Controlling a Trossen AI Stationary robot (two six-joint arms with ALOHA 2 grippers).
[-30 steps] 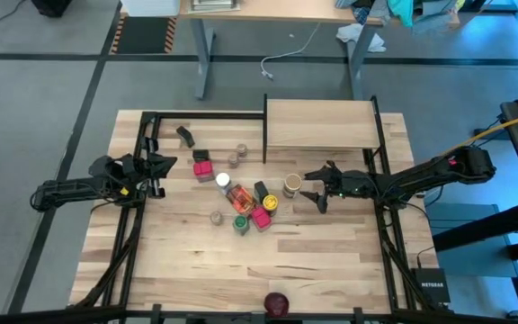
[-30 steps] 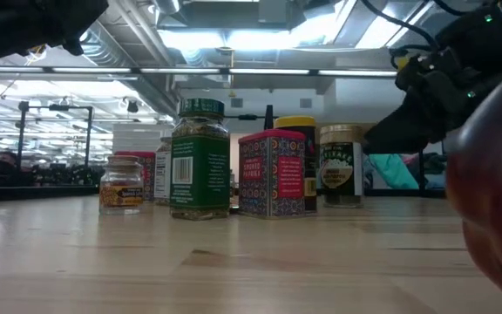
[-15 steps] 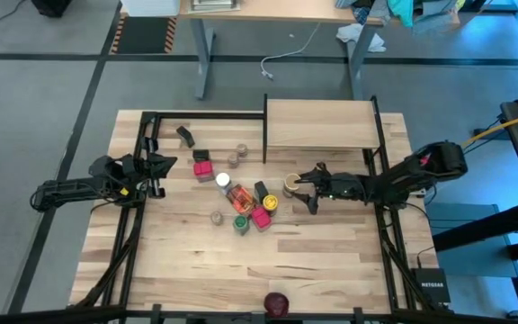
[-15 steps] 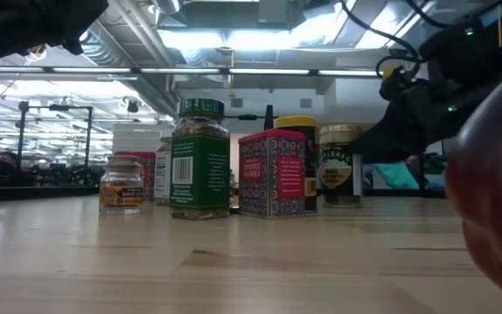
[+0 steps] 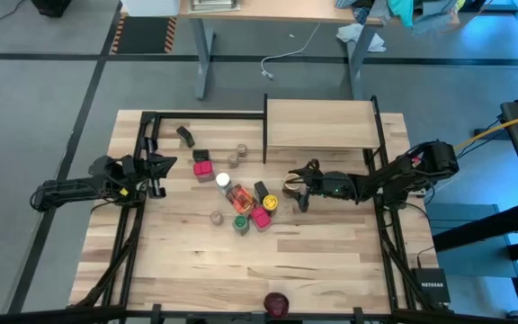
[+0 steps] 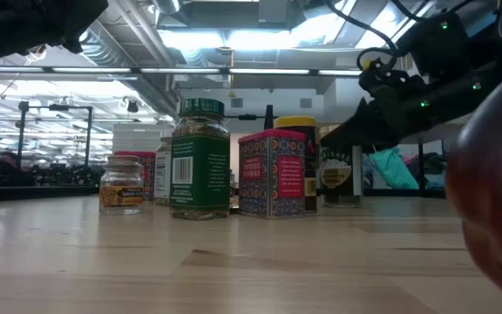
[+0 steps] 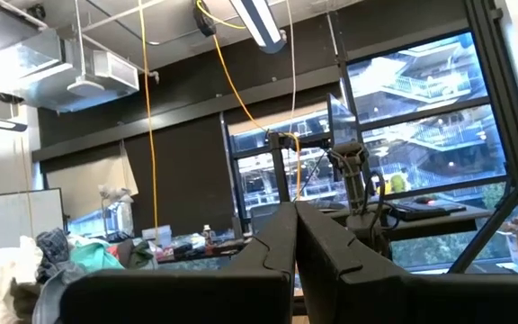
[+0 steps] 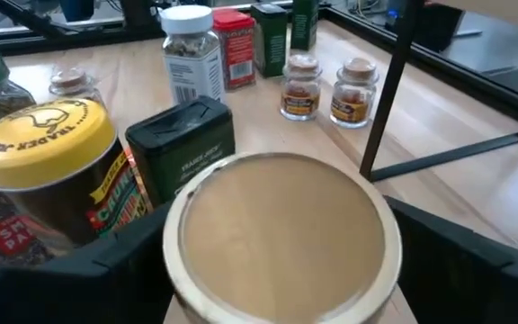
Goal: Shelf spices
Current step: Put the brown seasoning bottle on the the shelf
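Straddling the tan-lidded jar (image 8: 281,236), right tool (image 5: 297,186) spread; left tool (image 5: 156,167) pressed together.

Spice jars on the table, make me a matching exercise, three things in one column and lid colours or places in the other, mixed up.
Things:
1. jar between the right gripper fingers
2. tall green-labelled jar
3. shelf

Descriptions:
A. green lid
B. far side of the table, nothing on it
C. tan lid

Pairs: 1-C, 2-A, 3-B

The tan-lidded jar fills the lower middle of the right wrist view. The left gripper waits at the table's left edge.
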